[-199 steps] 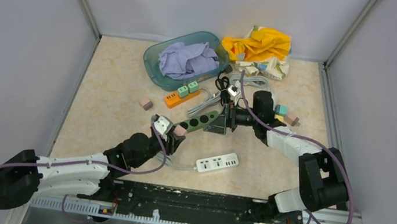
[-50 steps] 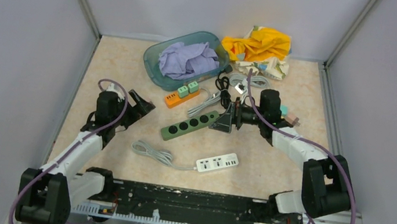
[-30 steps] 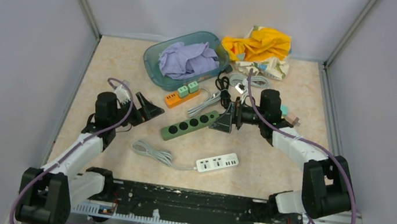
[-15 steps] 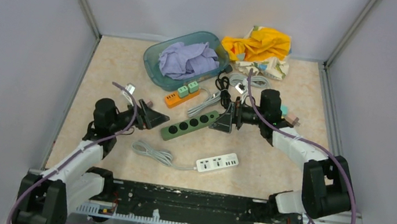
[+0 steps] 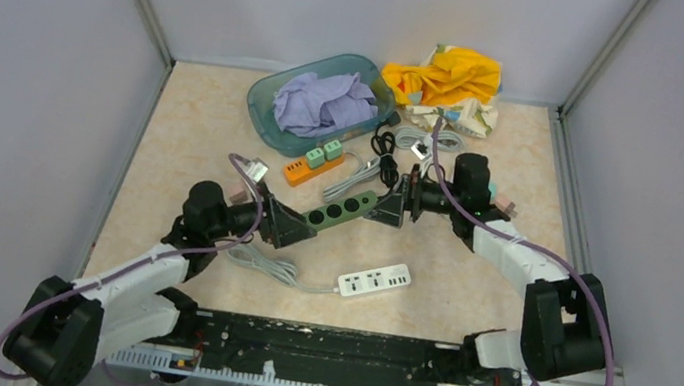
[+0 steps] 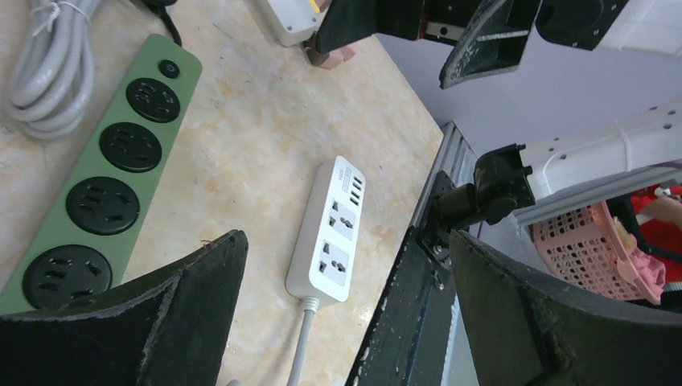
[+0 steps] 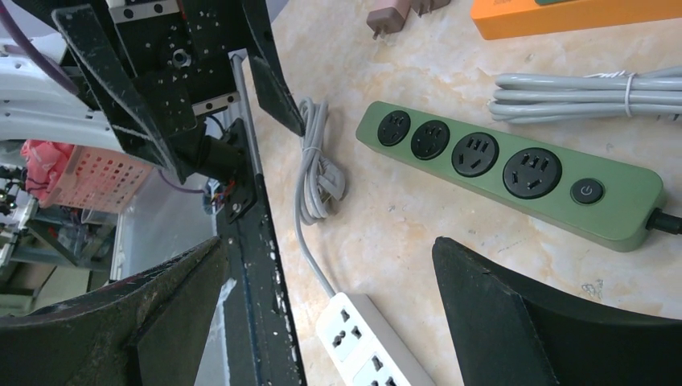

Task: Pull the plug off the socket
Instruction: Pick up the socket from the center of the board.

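Sockets on the green power strip (image 5: 341, 210) sit bare, so unplugging looks done; left hand (image 5: 297, 229) and right hand (image 5: 387, 205) flank it, wide, empty.

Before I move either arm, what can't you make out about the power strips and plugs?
Top view: the green plugs on the orange strip are too small to judge how deep they sit.
Right wrist view: the top edge cuts off the orange strip; its plugs are out of frame.
Top view: the left gripper covers the green strip's left end.
Right wrist view: the bottom edge cuts off the white strip.
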Controlling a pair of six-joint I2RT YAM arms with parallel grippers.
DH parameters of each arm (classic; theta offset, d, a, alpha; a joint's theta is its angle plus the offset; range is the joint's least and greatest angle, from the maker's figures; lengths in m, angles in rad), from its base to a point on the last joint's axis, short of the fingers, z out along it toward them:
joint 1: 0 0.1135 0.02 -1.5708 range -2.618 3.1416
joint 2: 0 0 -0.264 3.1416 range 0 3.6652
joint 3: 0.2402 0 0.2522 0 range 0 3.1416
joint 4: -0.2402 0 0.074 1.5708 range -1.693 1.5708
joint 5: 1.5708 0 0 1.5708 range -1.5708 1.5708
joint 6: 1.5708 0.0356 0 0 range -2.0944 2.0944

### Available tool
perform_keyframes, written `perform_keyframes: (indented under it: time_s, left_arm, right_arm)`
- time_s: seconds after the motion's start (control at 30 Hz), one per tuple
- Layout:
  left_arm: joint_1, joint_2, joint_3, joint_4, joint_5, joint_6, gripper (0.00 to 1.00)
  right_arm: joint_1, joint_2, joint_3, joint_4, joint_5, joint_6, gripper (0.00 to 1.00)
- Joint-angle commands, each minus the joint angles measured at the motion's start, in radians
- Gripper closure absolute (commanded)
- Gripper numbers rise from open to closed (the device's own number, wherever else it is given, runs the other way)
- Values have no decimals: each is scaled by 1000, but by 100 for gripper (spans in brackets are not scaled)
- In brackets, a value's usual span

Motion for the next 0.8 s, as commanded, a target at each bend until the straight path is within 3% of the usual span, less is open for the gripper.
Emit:
perform_keyframes:
  time_s: [0.0,0.43,0.77]
  left_arm:
    - [-65,38,3,89,-26,56,0]
    - [-219,127,24,140,-77,125,0]
    - [-330,175,91,3,-165,245,0]
  right_arm:
    - [-19,-43,57,5,-1,-27,1]
    - [-38,-53,58,-6,5,-40,1]
    - [-60,-62,60,-16,13,-51,1]
